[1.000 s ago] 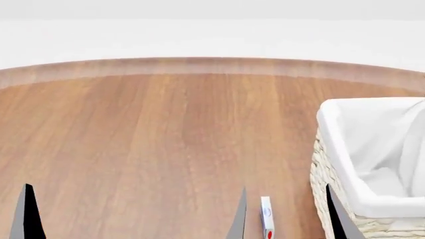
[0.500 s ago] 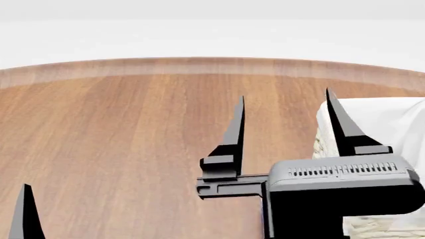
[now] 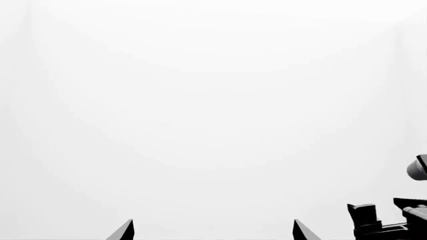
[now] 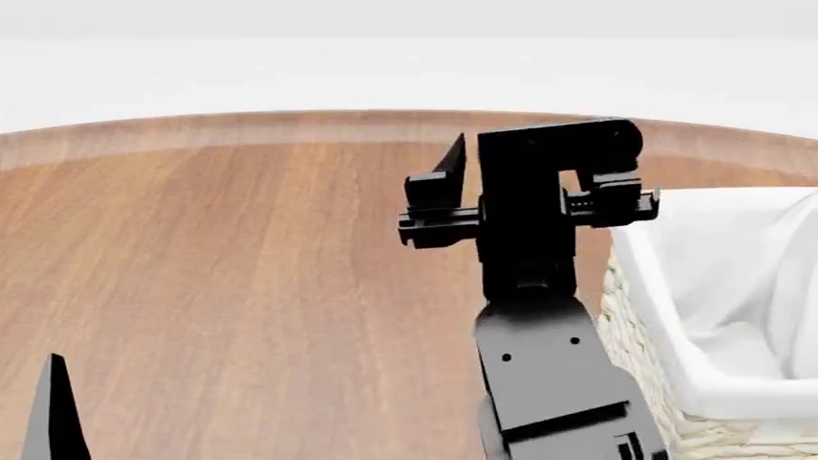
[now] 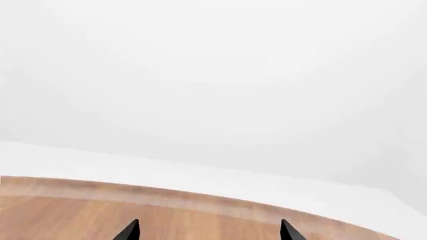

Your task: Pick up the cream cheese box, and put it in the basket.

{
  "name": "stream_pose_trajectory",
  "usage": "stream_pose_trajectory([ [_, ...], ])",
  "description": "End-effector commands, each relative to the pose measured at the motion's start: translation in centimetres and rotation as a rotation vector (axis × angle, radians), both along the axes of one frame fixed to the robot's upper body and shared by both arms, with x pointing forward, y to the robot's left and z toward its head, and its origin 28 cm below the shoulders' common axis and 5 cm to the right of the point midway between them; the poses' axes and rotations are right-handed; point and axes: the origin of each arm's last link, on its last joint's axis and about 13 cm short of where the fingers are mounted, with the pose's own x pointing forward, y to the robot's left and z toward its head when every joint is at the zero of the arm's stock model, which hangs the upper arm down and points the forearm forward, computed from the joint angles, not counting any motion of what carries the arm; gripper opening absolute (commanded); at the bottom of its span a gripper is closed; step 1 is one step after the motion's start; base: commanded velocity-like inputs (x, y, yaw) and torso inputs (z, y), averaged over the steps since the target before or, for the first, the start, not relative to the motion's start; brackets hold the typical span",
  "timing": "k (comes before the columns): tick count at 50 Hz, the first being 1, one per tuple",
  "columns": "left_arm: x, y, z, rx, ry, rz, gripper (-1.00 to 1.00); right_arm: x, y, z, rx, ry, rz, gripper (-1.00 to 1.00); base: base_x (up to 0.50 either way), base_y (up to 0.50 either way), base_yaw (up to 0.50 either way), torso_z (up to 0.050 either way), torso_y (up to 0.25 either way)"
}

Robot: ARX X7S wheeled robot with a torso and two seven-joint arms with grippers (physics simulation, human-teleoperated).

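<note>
The cream cheese box is hidden in every view; my right arm covers the near part of the table beside the basket. The cream-white wicker basket [image 4: 639, 251] with its white cloth liner stands at the right edge of the head view. My right gripper [image 4: 534, 146] is raised over the table's middle, just left of the basket. It is open with nothing between its fingertips [image 5: 131, 231], and its wrist view looks past the table's far edge. My left gripper [image 3: 213, 231] is open and empty; only one fingertip [image 4: 52, 412] shows low at the left in the head view.
The round wooden table [image 4: 256, 268] fills the head view, its curved far edge [image 4: 383, 125] against a white floor and wall. Part of my right arm [image 3: 383, 220] shows in the left wrist view.
My right arm has risen from the bottom edge of the head view to over the table's middle, gripper tilting upward, and now covers the cream cheese box. The left gripper has not moved.
</note>
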Motion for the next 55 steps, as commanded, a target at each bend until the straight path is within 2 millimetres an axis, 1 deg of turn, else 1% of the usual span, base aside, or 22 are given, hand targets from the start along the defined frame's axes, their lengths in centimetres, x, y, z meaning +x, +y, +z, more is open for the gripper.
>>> stream_pose_trajectory([
  [1, 0.1, -0.1, -0.2, 0.002, 0.006, -0.004, 1.0, 2.6, 0.3, -5.2, -0.008, 0.176, -0.008, 1.0, 0.0, 0.0, 0.0, 0.0, 0.0],
  [8, 0.0, -0.2, -0.3, 0.005, 0.01, -0.008, 1.0, 2.5, 0.4, -7.0, -0.015, 0.214, -0.012, 1.0, 0.0, 0.0, 0.0, 0.0, 0.0],
  [17, 0.0, -0.2, -0.2, 0.001, 0.007, -0.006, 1.0, 2.3, 0.0, -9.7, -0.027, 0.284, -0.031, 1.0, 0.0, 0.0, 0.0, 0.0, 0.0],
  [19, 0.0, -0.2, -0.2, 0.001, 0.008, -0.006, 1.0, 2.2, -0.1, -10.0, -0.029, 0.292, -0.033, 1.0, 0.0, 0.0, 0.0, 0.0, 0.0],
  [29, -0.1, -0.2, -0.3, -0.001, 0.008, -0.013, 1.0, 0.9, -0.5, -12.5, -0.012, 0.38, -0.039, 1.0, 0.0, 0.0, 0.0, 0.0, 0.0],
  [39, -0.2, -0.2, -0.3, 0.004, 0.005, -0.021, 1.0, 0.0, -0.9, -13.9, 0.005, 0.436, -0.047, 1.0, 0.0, 0.0, 0.0, 0.0, 0.0],
  [55, -0.2, -0.3, -0.4, 0.007, 0.003, -0.025, 1.0, -0.5, -1.0, -14.6, 0.014, 0.463, -0.052, 1.0, 0.0, 0.0, 0.0, 0.0, 0.0],
])
